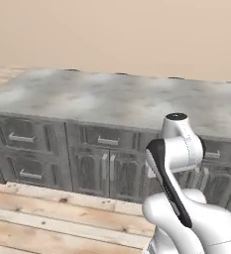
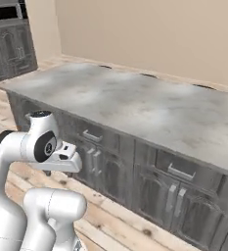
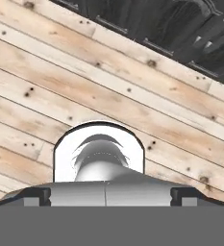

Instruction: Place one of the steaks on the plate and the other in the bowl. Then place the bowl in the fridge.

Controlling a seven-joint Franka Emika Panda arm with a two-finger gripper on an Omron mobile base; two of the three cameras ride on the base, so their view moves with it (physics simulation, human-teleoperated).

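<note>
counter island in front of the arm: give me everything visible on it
The counter is a long island with a mottled grey stone-look top that runs wide across both base views. Below sits a dark grey panelled front with drawers above paired doors, all with slim light bar handles. It stands on the pale plank floor, before a beige wall.

Grey island [image 1: 112, 99] (marbled top), plank floor [image 1: 47, 223]

The countertop [image 1: 112, 99] looks like mottled grey stone with a matt, slightly cloudy finish. The cabinets [image 1: 92, 158] beneath it are dark grey wood with visible grain, their panelled doors dull, and the handles [image 2: 92, 136] look like pale brushed metal. The floor [image 3: 84, 86] is light, knotty wooden planking, unpolished. The wall [image 2: 159, 34] is plain matt beige. The arm [image 1: 186, 208] is smooth, glossy white plastic with dark trim.
</note>
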